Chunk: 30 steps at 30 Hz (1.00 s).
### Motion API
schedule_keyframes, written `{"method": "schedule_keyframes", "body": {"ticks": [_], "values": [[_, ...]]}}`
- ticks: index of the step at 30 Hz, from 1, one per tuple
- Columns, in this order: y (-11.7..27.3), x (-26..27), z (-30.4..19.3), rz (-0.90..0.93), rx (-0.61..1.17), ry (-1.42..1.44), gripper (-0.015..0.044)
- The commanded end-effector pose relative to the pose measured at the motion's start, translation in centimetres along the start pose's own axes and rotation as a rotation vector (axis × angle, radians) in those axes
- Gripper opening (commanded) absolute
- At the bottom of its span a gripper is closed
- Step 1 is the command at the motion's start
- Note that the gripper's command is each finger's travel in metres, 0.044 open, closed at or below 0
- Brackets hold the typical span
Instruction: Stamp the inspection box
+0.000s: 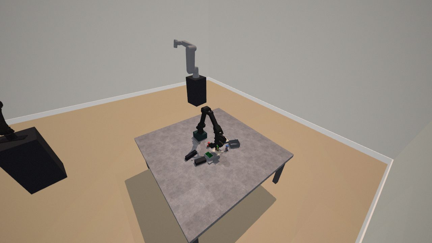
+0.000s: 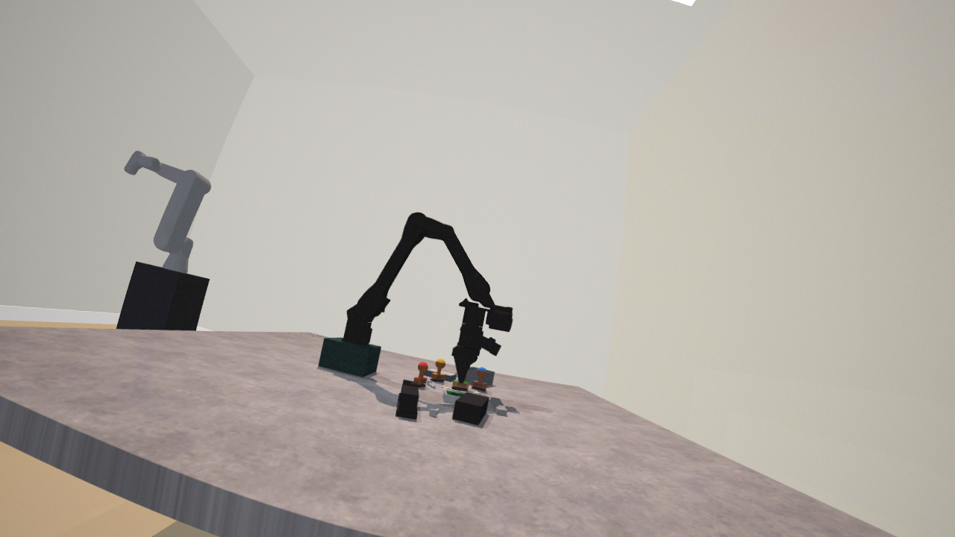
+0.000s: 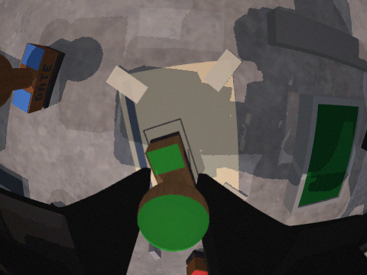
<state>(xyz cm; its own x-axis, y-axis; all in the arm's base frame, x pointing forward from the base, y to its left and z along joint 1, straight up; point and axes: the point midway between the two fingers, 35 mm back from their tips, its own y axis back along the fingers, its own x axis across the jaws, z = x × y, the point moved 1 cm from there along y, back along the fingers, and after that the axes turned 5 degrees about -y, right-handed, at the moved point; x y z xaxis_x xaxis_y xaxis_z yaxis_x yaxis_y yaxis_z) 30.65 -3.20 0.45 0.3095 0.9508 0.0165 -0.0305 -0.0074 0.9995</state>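
My gripper (image 2: 462,379) (image 3: 173,179) is shut on the green-topped wooden stamp (image 1: 217,148) (image 3: 172,223), whose lettering I cannot read. The stamp is over the cream card (image 3: 183,92), with its base over the outlined box (image 3: 162,124). The box's far edge and right side show past the base; the rest is hidden. I cannot tell whether the stamp's face touches the card. No print shows on the visible part of the box. The green ink pad (image 1: 208,154) (image 2: 456,393) (image 3: 330,153) lies to the right in the wrist view.
A blue DATE stamp (image 1: 226,147) (image 2: 480,379) (image 3: 43,78) stands left of the card in the wrist view. A red stamp (image 2: 421,372) (image 3: 198,264) and a yellow stamp (image 2: 439,370) stand nearby. Two black blocks (image 1: 190,155) (image 1: 200,160) lie beyond the pad. A grey tray (image 1: 235,146) is beside the blue stamp.
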Motion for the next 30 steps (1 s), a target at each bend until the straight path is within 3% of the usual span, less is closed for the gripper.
{"method": "schedule_keyframes", "body": {"ticks": [1, 30], "values": [[0.3, 0.1, 0.1, 0.004, -0.003, -0.001, 0.0], [4.6, 0.1, 0.3, 0.004, -0.003, -0.001, 0.0]]}}
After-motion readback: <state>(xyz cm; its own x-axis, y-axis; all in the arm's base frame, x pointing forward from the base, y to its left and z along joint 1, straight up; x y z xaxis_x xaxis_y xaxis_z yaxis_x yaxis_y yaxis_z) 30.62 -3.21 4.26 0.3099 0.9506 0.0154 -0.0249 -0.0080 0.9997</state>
